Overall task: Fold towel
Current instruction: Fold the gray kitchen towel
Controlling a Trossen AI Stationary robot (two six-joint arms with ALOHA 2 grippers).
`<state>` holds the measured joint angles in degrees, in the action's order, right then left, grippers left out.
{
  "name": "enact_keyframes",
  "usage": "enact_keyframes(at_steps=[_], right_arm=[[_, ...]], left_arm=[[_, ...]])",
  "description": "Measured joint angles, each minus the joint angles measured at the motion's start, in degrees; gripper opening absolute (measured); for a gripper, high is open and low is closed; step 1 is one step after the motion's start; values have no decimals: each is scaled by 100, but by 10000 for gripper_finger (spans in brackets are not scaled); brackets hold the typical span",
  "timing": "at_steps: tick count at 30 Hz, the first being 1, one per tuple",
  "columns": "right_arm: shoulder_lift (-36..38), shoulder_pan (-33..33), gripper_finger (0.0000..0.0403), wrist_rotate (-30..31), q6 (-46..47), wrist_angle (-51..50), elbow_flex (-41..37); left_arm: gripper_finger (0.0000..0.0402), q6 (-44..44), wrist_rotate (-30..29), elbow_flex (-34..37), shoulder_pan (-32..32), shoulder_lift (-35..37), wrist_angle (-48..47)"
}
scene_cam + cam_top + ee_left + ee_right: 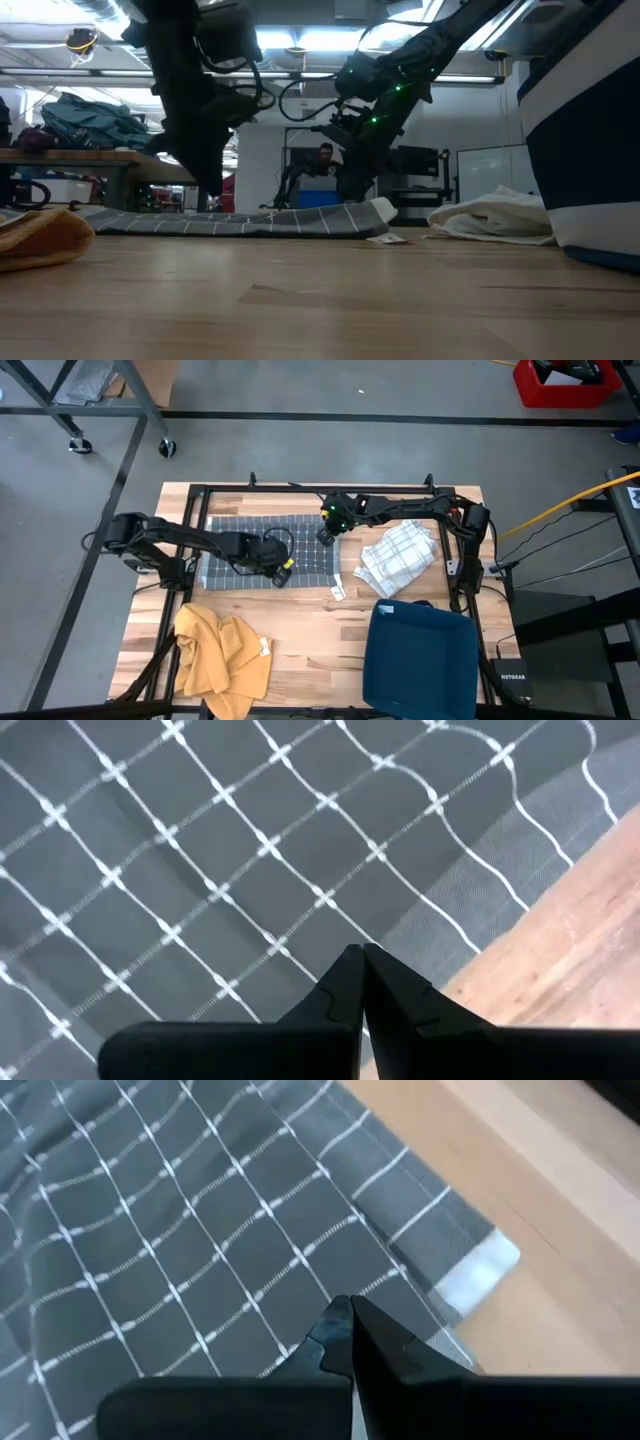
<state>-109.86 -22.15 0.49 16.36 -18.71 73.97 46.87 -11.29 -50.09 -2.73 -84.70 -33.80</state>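
From above, the grey checked towel (270, 550) lies flat on the wooden tabletop (320, 625). The left gripper (281, 572) is at the towel's near edge, the right gripper (327, 536) at its far corner.

Each wrist view shows jaws pressed together, cloth beneath the tips; neither holds it. Grip it first, then lift both evenly.

At table level, a workshop lies beyond the tabletop.

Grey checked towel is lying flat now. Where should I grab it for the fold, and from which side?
Grip the grey checked towel at its two right-hand corners, coming straight down. It lies flat, so only edges offer purchase. Both tools, left and right, are shut above the towel, only the right one near one of those corners.
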Motion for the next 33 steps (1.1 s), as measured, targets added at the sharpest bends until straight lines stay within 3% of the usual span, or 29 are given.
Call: enact_keyframes(at_steps=[5,10,17,26,33], right_arm=[[0,0,2,0,2,60,-1],[-143,5,2,-33,132,105,2],[-417,44,3,49,418,185,-4],[-468,44,3,-48,442,149,-2],[-478,108,3,-634,438,-767,-2]], left_arm=[[0,552,-637,0,321,-27,0],[0,1394,-808,0,591,-42,7],[0,2264,-1555,0,1027,-319,-27],[0,2686,-1646,0,1070,-1124,-28],[0,2926,-1756,-22,984,-1279,-421]])
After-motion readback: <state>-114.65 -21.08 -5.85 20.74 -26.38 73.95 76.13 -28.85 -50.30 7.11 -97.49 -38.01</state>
